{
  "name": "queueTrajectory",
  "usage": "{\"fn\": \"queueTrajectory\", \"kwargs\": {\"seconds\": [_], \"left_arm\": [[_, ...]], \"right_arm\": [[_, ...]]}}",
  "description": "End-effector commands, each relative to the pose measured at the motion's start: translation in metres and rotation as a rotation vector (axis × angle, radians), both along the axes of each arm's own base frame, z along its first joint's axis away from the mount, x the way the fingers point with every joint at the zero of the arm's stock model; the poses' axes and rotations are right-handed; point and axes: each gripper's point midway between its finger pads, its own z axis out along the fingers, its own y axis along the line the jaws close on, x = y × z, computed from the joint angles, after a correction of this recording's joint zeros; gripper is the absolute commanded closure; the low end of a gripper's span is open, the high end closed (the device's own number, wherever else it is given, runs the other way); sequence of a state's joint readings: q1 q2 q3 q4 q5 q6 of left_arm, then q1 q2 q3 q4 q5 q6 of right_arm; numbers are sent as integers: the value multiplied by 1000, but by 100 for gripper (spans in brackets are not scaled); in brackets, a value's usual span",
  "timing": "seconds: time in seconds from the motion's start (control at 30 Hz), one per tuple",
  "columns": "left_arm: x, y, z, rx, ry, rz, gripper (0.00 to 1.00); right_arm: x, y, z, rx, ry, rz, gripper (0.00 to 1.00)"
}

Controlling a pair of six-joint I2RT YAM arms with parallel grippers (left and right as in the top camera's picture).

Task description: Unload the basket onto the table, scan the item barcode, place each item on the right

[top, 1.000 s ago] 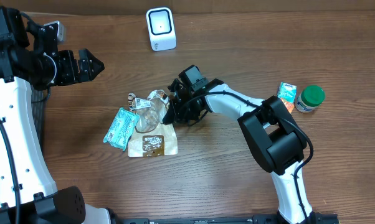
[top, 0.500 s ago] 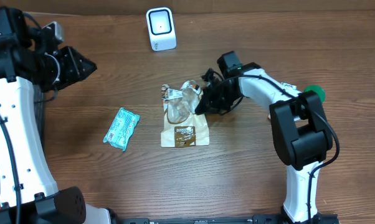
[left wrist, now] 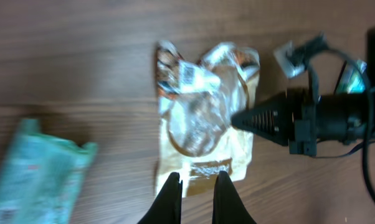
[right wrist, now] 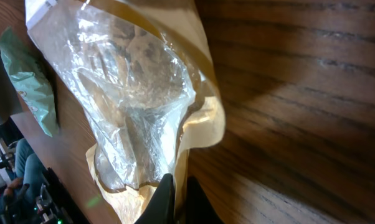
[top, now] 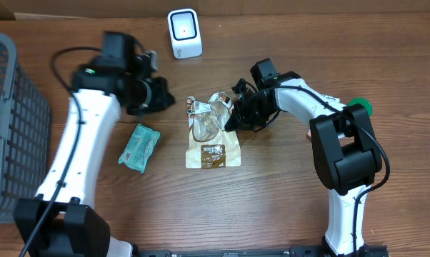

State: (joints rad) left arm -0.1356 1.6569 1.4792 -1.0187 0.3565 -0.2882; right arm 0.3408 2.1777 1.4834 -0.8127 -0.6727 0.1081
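The item is a tan paper bag (top: 211, 135) with a crinkled clear window, lying flat in the middle of the table. My right gripper (top: 233, 118) is shut on its right edge; in the right wrist view the fingers (right wrist: 166, 193) pinch the tan rim of the bag (right wrist: 137, 99). A white printed label (left wrist: 189, 73) shows at the bag's top left. My left gripper (top: 165, 98) hovers left of the bag, shut and holding nothing; in its own view the gripper (left wrist: 197, 180) points over the bag's lower edge (left wrist: 206, 168). The white scanner (top: 184, 32) stands at the back.
A teal packet (top: 140, 146) lies left of the bag. A grey mesh basket (top: 8, 128) stands at the far left edge. A green-lidded jar (top: 359, 107) and a small teal packet (top: 330, 101) sit behind the right arm at the right.
My right gripper dragged the bag to the right, away from the teal packet, then held still. My left arm swung in from the far left toward the bag and its jaws closed.
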Motion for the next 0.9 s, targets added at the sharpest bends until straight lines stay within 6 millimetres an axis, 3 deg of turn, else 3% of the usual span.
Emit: {"fn": "queueTrajectory", "kwargs": {"seconds": [0.0, 0.13, 0.23, 0.47, 0.73, 0.87], "left_arm": [[-15, -19, -27, -12, 75, 63, 96], [-27, -39, -61, -31, 115, 84, 96], [-31, -41, -80, -48, 138, 130, 96], [-20, -47, -111, -62, 150, 166, 96], [-16, -57, -163, -74, 237, 148, 96], [-12, -61, -171, -90, 235, 142, 96]], "right_arm": [[2, 1, 14, 11, -35, 0, 96], [2, 1, 14, 11, -34, 0, 96], [2, 1, 14, 11, -34, 0, 96], [3, 1, 14, 12, -38, 1, 96], [3, 1, 14, 12, -38, 1, 96], [3, 1, 14, 12, -38, 1, 96]]}}
